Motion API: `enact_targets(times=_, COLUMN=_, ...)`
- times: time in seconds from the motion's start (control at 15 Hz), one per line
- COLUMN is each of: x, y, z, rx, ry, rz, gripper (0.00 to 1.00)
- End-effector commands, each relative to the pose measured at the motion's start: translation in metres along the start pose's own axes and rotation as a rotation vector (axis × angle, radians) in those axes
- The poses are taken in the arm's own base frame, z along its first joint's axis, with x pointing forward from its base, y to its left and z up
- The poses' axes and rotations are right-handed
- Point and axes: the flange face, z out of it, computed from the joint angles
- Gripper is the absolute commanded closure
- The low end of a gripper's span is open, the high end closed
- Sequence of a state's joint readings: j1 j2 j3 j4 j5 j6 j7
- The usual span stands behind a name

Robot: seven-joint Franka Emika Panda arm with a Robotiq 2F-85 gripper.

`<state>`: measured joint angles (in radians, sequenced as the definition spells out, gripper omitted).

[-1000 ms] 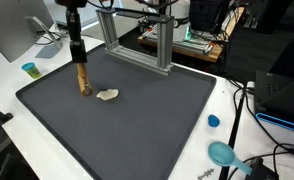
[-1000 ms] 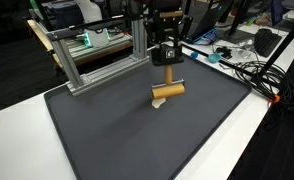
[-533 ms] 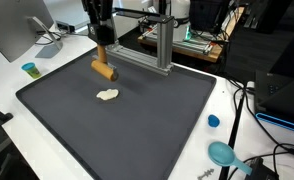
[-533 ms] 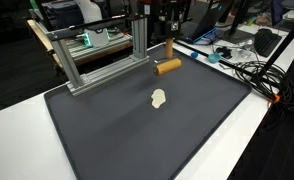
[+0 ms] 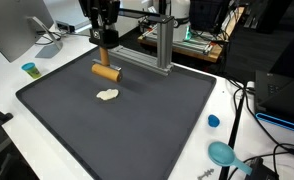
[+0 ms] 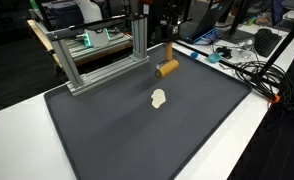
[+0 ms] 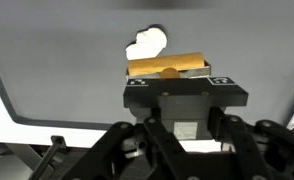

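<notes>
while aloft with wooden roller (image 5: 107,71), gripper (image 5: 105,48) vertical

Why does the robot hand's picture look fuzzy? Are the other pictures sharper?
Wrist view: the gripper is right up against the lens, so it and the wood it holds look soft, and the mat looks washed-out pale. Both exterior views: sharper, evenly lit, no glare on the mat.
</notes>
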<state>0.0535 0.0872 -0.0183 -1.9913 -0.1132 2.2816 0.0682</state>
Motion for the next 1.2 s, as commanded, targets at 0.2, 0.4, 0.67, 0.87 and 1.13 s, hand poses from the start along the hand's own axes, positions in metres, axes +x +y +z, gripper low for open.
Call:
enact_targets(times=0.2, x=0.009, y=0.026, z=0.023, rx=0.122, ry=0.043, rz=-0.256, gripper=0.78)
enact_targets(times=0.4, x=0.004, y=0.026, z=0.031, rx=0.111, ry=0.006, rz=-0.220, gripper=0.53)
enact_targets(times=0.67, x=0.005, y=0.020, z=0.037, rx=0.058, ry=0.018, rz=-0.255, gripper=0.78)
enact_targets(times=0.87, x=0.007, y=0.024, z=0.061, rx=0.076, ry=-0.021, rz=-0.272, gripper=0.78)
enact_targets(times=1.13, x=0.010, y=0.034, z=0.093, rx=0.170, ry=-0.040, rz=-0.220, gripper=0.78)
